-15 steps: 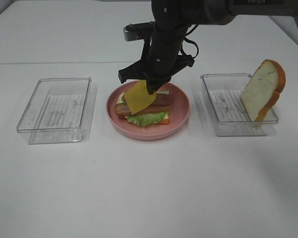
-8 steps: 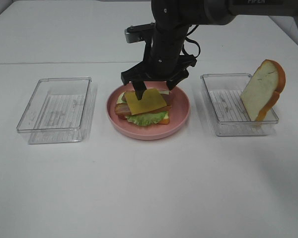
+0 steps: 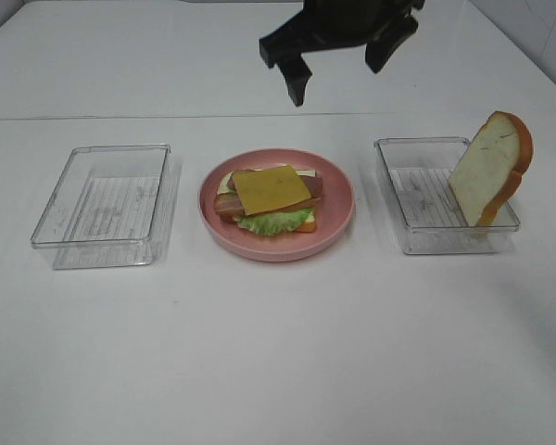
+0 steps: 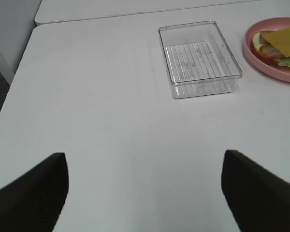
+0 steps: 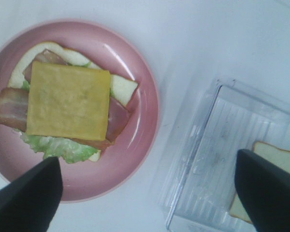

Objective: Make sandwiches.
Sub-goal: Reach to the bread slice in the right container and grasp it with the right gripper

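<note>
Right claw (image 3: 338,65) agape, arm cropped above cheese slice (image 3: 272,188).

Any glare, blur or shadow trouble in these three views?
Exterior high: even light, sharp, with soft shadows under the pink plate and the trays. Left wrist: the clear tray is sharp; the dark fingers at the frame's edge are blurred. Right wrist: slightly soft overall, a glare streak on the plate rim, the cheese slice still readable.

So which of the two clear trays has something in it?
The clear tray on the right of the pink plate: a bread slice leans in it. The tray on the left holds nothing.
</note>
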Available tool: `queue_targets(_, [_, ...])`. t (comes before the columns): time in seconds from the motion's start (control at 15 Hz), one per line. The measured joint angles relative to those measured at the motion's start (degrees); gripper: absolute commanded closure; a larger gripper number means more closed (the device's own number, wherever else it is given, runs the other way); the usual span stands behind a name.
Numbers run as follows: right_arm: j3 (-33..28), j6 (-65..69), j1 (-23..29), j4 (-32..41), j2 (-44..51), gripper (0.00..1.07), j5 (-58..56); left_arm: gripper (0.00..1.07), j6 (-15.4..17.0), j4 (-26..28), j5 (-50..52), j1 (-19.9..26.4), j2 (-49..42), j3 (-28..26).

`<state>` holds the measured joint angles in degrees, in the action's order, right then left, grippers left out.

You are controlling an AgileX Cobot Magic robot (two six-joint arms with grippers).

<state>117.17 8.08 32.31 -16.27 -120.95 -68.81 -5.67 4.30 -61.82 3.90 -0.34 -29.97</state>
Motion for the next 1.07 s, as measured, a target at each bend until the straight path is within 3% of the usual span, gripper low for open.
queue_targets(0.27, [0.92,-0.23,-7.85,2.35,5.67,0.13,-0.46,0.27,0.0,0.0,0.0,0.0,0.0,0.0])
queue_targets(0.47, [0.97,-1.72,-20.63,8.08,7.51,0.13,-0.52,0.27,0.0,0.0,0.0,0.0,0.0,0.0])
queue_targets(0.67, [0.97,-3.09,-28.82,11.69,7.51,0.13,-0.52,0.27,0.0,0.0,0.0,0.0,0.0,0.0])
queue_targets(0.87, [-0.57,-4.07,-32.14,15.01,7.51,0.13,-0.52,0.27,0.0,0.0,0.0,0.0,0.0,0.0])
queue_targets(1.07, [-8.71,-5.21,-33.75,17.3,6.19,0.13,-0.17,0.27,0.0,0.0,0.0,0.0,0.0,0.0])
